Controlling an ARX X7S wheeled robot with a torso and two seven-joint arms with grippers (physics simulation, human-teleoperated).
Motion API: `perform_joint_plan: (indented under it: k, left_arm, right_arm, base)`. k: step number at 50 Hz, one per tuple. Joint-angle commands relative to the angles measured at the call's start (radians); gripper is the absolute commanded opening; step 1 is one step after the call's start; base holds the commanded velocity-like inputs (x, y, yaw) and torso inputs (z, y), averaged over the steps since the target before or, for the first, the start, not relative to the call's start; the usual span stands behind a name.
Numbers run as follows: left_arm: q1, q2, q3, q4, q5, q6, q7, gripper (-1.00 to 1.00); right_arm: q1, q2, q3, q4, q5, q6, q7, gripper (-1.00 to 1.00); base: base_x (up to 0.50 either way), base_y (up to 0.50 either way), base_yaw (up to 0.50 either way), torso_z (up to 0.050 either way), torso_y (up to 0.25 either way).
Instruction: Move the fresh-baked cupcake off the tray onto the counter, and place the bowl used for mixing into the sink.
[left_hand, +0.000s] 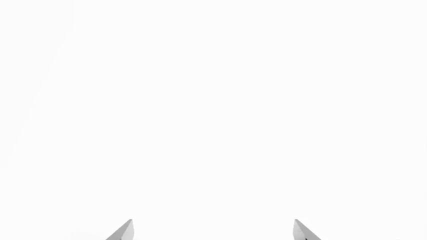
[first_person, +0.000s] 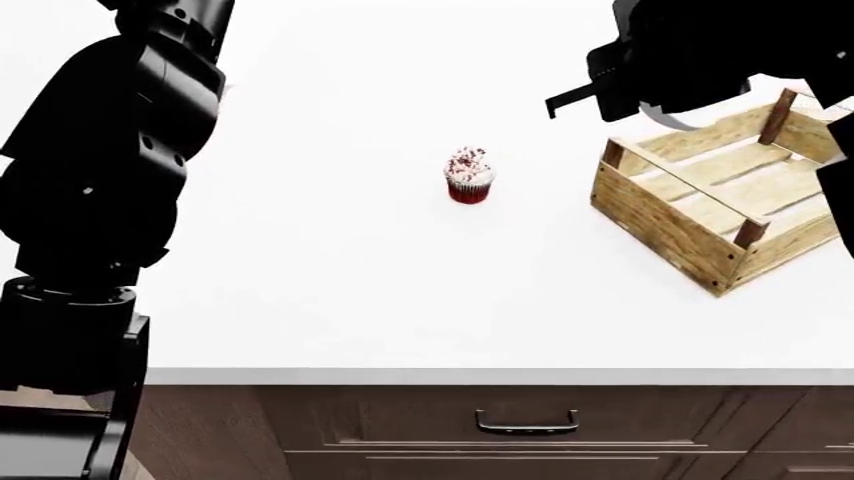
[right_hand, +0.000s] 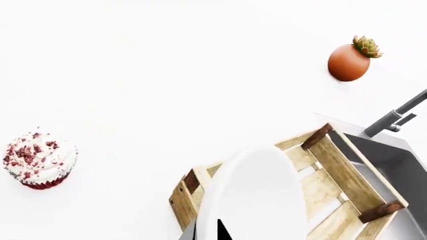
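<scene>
The cupcake (first_person: 469, 176) (right_hand: 39, 160), white-frosted in a dark red wrapper, stands upright on the white counter (first_person: 334, 290), left of the wooden tray (first_person: 707, 205) (right_hand: 337, 172). My right gripper (right_hand: 205, 231) is shut on the rim of the white bowl (right_hand: 257, 195) and holds it tilted above the tray's far-left corner. In the head view only a curved edge of the bowl (first_person: 663, 118) shows under the black right arm. My left gripper (left_hand: 213, 229) is open over bare white counter, with nothing between its fingers. The grey sink (right_hand: 393, 160) lies just beyond the tray.
A metal faucet (right_hand: 393, 117) rises at the sink's edge. An orange-red pot with a succulent (right_hand: 350, 60) stands on the counter further back. My left arm (first_person: 107, 180) fills the left side of the head view. Drawers with a dark handle (first_person: 527, 425) sit below the counter's front edge.
</scene>
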Motion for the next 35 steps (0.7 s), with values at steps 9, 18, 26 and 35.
perform_joint_plan:
  k: [9,18,26,35]
  left_arm:
    - [0.000,0.003,0.004,-0.009,0.001,0.007,0.000,1.00]
    - [-0.002,0.003,0.006,-0.007,0.000,0.008,0.000,1.00]
    - [-0.003,0.003,0.006,-0.007,-0.001,0.010,0.000,1.00]
    - [0.000,-0.005,0.005,0.004,-0.008,0.003,-0.005,1.00]
  right_arm:
    - [-0.001,-0.002,-0.001,0.006,-0.018,-0.007,-0.005,-1.00]
    - [0.005,0.000,-0.001,0.003,-0.015,-0.004,0.000,-1.00]
    - [0.014,-0.003,-0.006,0.007,-0.018,-0.004,-0.006,-1.00]
    - [0.011,-0.004,-0.008,0.006,-0.017,-0.005,-0.007,-1.00]
  base:
    - [0.00,-0.14,0.00,0.001,0.000]
    - [0.00,-0.16,0.00,0.000,0.000]
    - [0.00,-0.16,0.00,0.000,0.000]
    - [0.00,-0.16,0.00,0.000,0.000]
